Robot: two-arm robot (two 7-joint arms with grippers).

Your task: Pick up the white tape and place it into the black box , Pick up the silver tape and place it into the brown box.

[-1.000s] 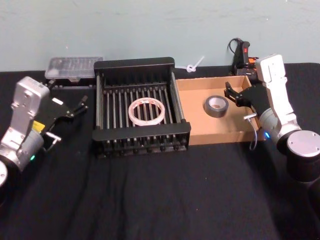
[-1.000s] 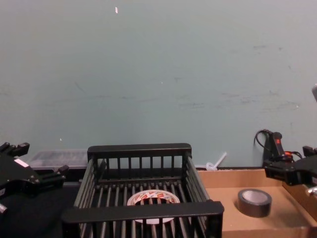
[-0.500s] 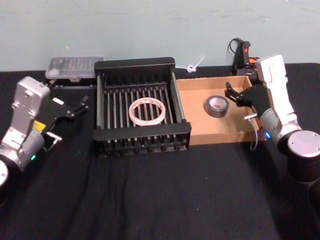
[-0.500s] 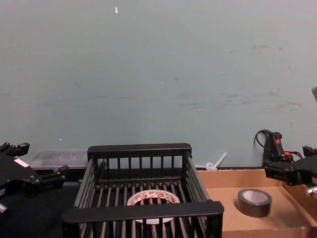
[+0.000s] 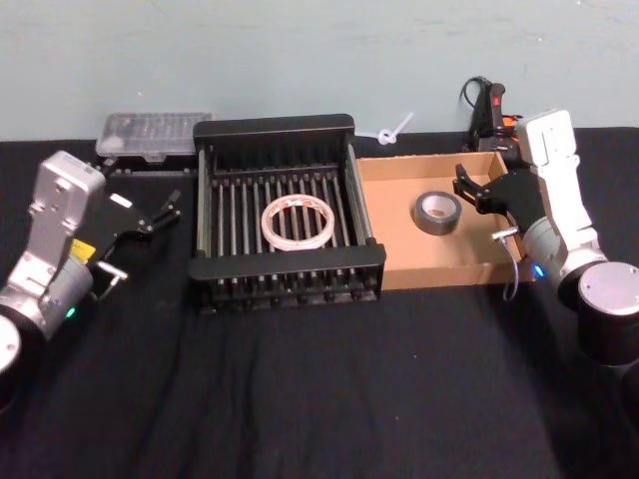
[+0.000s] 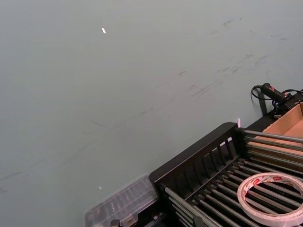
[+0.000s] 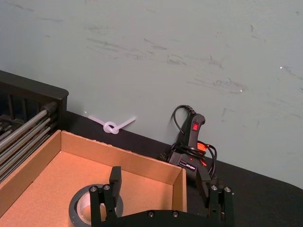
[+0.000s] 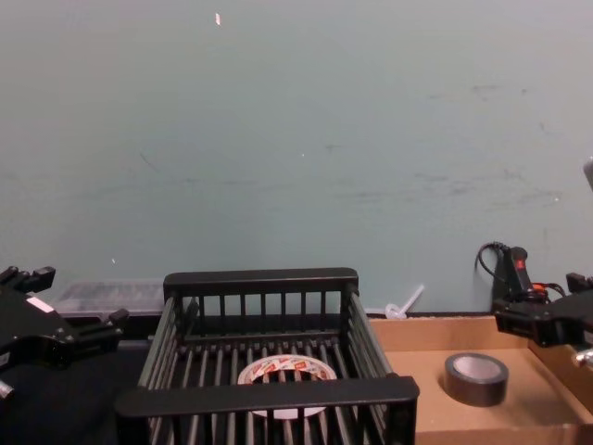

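Grey-silver tape (image 5: 435, 210) lies flat, hole upward, on the floor of the brown box (image 5: 399, 257), just inward of the right gripper (image 5: 469, 187), which hangs over the box's right wall with its fingers spread wide and nothing between them. In the right wrist view the roll (image 7: 84, 206) sits just ahead of one finger, not between the pair. White tape (image 5: 297, 221) lies flat too, on the slatted floor of the black box (image 5: 290, 267), well off to the inner side of the left gripper (image 5: 158, 212), which hovers open and empty over the black worktop (image 5: 300, 399) outside the crate's left wall. Judging by this, both rolls are already home, each nearer its own arm, and no pick remains; the grippers need only draw back clear.
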